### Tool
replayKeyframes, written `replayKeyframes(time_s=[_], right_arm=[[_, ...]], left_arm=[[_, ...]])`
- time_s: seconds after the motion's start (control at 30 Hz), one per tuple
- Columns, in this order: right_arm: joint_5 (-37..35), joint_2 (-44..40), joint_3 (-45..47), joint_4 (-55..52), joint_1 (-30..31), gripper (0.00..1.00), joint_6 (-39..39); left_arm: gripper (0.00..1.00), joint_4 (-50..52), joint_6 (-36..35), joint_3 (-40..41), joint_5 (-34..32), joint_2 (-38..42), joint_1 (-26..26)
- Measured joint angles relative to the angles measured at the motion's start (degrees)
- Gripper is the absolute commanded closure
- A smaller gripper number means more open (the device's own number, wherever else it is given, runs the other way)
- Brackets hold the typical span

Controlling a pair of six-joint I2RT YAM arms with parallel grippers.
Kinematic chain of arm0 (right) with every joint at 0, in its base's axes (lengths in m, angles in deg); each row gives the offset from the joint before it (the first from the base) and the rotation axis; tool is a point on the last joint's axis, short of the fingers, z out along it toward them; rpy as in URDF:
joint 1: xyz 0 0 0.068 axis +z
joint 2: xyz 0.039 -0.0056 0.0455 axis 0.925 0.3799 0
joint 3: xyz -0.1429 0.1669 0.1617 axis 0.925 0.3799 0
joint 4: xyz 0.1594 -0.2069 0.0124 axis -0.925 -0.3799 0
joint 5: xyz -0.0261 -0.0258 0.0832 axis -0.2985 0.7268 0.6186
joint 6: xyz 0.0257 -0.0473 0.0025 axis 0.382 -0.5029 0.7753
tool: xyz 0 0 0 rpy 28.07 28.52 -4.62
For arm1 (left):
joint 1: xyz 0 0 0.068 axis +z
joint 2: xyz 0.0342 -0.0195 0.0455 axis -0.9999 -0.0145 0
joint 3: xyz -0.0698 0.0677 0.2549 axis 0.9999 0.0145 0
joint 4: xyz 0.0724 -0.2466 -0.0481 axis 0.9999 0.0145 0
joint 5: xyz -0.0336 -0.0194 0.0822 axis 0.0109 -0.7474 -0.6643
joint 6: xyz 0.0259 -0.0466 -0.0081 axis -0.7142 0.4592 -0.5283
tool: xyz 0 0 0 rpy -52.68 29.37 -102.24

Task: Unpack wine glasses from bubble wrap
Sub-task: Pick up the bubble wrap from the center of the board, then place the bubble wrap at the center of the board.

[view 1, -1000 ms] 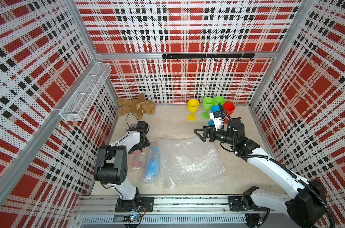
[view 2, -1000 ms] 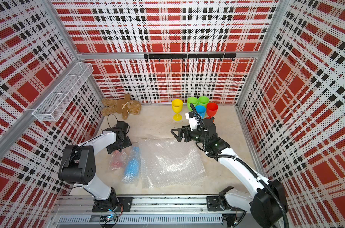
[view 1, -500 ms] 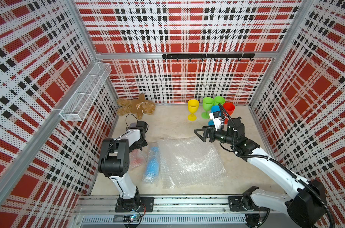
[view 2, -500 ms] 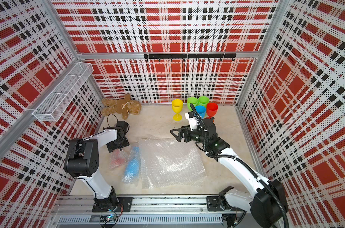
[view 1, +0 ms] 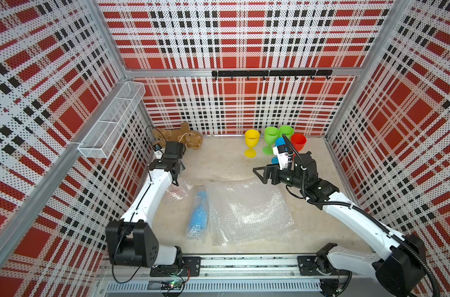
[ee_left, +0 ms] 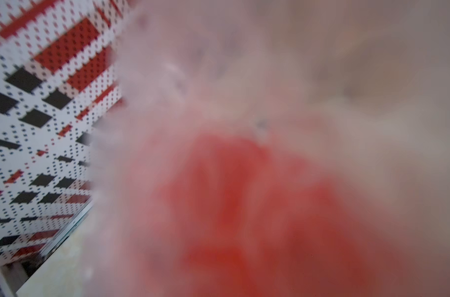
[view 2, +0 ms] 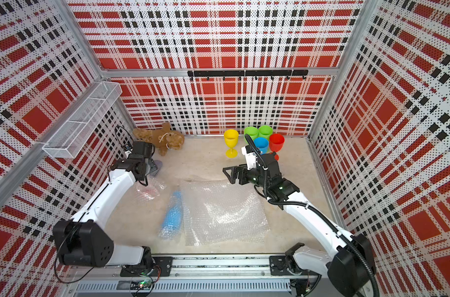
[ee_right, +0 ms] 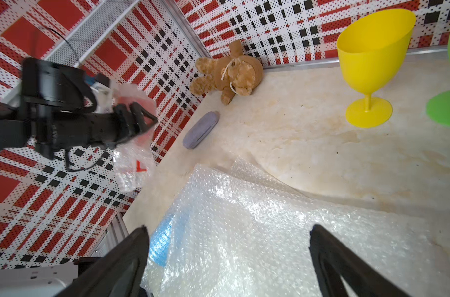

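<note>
1. Both top views: left jaws look closed round the bubble-wrapped red goblet near the side wall. Right jaws gape wide, empty, by the flat bubble wrap on the table.
2. Left wrist: just a red blur tbh, probably that bundle.
3. Right wrist: shiny, crinkly wrap could slip free and drop it. A wrapped blue goblet lies beside the sheet.

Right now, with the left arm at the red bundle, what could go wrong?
The left gripper meets the wrapped red glass only through slick, loose bubble wrap, so the glass might slip out. The right arm sits just in front of the upright glasses; a backward swing could topple them.
</note>
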Motion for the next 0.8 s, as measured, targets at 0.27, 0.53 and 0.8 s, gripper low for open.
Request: replayKeyframes(time_s=[0.27,0.53,0.8], right_arm=[[-6.0,-2.9,-0.3,-6.3,0.3,0.00,0.1],[-6.6,-7.8,-1.0,-14.1,0.3,0.05,-4.2],[-5.3,-11.0,0.0,-19.8,0.0,0.05,-4.8]], left_arm=[[0.22,-0.5,2.5,-5.5,5.5,3.0,-16.0],[0.22,-8.3,12.4,-3.4,18.3,1.2,-29.8],[0.18,-16.6,21.6,4.0,31.3,-9.2,-37.3]])
